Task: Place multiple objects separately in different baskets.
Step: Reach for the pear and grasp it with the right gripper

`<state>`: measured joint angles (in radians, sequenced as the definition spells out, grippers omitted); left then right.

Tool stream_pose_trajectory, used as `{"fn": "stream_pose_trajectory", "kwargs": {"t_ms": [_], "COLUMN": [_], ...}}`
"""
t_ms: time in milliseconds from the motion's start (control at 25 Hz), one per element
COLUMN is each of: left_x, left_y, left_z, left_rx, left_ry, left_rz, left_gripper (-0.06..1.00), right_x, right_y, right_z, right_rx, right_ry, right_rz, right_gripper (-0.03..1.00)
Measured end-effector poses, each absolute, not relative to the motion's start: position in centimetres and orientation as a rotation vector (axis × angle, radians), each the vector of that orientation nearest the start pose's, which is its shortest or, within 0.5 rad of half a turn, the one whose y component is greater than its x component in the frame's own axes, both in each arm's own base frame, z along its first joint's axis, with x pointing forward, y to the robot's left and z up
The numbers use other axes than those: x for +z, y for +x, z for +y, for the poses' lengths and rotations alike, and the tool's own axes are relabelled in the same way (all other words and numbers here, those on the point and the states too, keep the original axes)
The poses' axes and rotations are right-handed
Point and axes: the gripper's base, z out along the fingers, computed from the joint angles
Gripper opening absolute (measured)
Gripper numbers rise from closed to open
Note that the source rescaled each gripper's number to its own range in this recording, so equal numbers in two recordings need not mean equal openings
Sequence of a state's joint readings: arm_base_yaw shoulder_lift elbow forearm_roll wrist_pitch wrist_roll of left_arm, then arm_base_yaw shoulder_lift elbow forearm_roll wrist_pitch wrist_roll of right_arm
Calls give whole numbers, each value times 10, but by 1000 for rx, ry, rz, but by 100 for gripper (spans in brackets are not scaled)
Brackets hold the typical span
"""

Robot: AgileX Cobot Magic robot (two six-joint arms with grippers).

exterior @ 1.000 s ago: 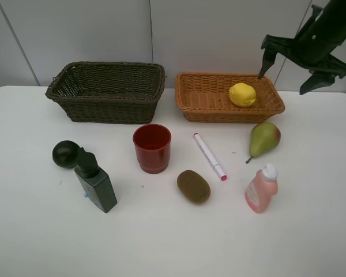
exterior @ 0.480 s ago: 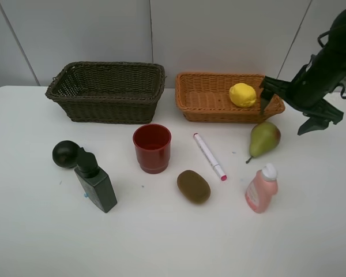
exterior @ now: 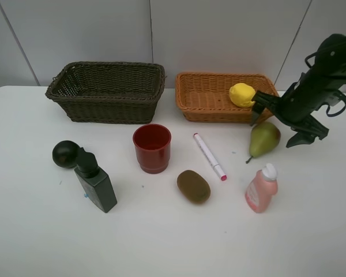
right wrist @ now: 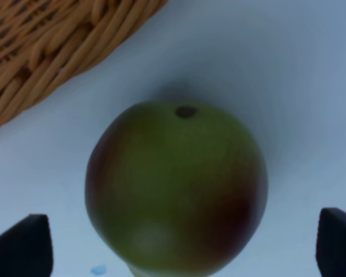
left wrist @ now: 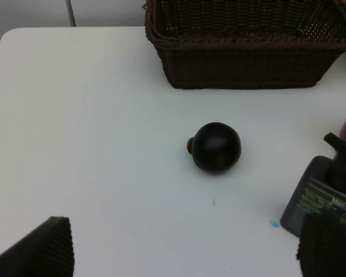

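R jaws: wide, dropped from over tan basket [exterior: 219,113]; pear [exterior: 264,138] now between them. Lemon [exterior: 242,94] binned; pear next. L jaws: wide.

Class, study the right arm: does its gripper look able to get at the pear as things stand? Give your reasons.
Probably yes. The right gripper hangs open right above the pear, a finger to each side. The pear lies free on the table, clear of the orange basket and the pink bottle.

Green-red pear [exterior: 264,139], yellow lemon [exterior: 241,94] (orange-tan basket [exterior: 203,98]).
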<state>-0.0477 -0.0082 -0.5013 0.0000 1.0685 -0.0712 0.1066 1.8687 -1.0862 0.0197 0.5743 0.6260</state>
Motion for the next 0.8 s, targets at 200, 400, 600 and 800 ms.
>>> {"fn": "stream_pose_trajectory", "kwargs": {"t_ms": [200,400,600,800], "left_x": [277,277,277,277], "left_y": [-7,-7,-7,-7], "left_z": [0,0,0,0], "left_rx": [-74,-74,-74,-74], "left_ry": [-24,-24,-24,-24], "left_rz": [2043,2043,2043,2043], "left_gripper": [100,100,100,100], "right_x": [139,131,129,127], "right_y": [354,357,358,360], "right_z": [39,39,39,39], "right_rx": [166,168,173,179], "right_ry": [759,758,756,752], "right_rz": [2772,2766,2756,2743], "right_gripper": [100,100,100,100]}}
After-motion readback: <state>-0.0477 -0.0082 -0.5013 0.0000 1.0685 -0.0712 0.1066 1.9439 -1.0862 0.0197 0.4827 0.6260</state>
